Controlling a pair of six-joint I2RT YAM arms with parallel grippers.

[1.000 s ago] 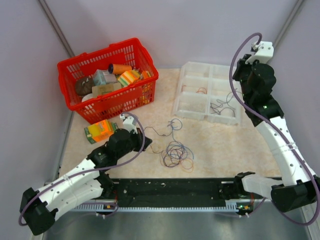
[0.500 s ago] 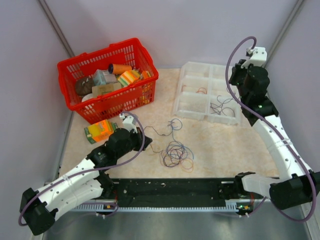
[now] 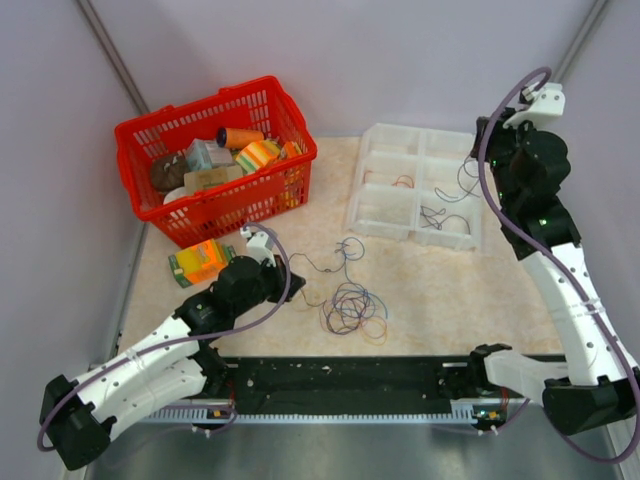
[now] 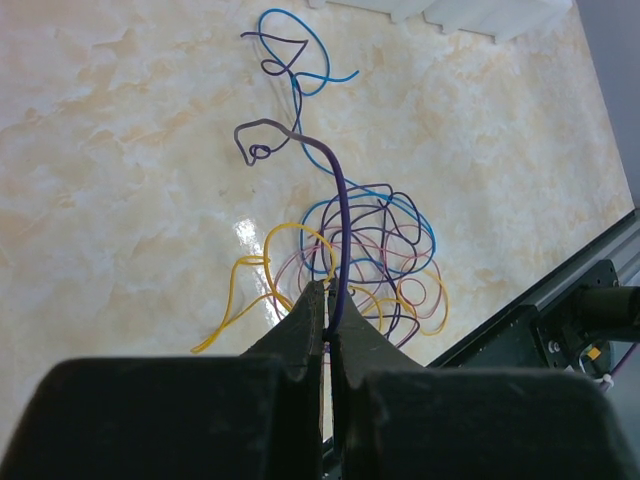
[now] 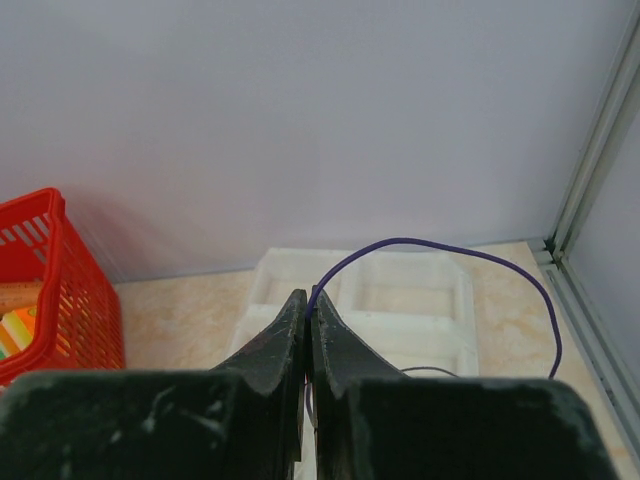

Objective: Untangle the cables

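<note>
The cables form a loose tangle (image 3: pixel 352 305) of blue, purple, yellow and pink wires on the marbled table in front of the left arm. My left gripper (image 3: pixel 288 283) sits low beside the tangle, shut on a purple cable (image 4: pixel 341 215) that rises out of the tangle (image 4: pixel 372 250) between its tips (image 4: pixel 327 292). My right gripper (image 3: pixel 482 140) hangs over the tray's back right, shut on another thin purple cable (image 5: pixel 440 247), which arcs right and down from its tips (image 5: pixel 308 298). That cable (image 3: pixel 468 178) dangles over the tray.
A clear compartment tray (image 3: pixel 383 215) at the back right holds a dark wire (image 3: pixel 440 215) and a red wire (image 3: pixel 403 181). A red basket (image 3: pixel 283 108) of packages stands back left, with an orange-green box (image 3: pixel 203 260) in front of it. A black rail (image 3: pixel 340 378) runs along the near edge.
The right arm rose slightly over the tray's back right, carrying its purple cable. The left arm and the tangle have not moved.
</note>
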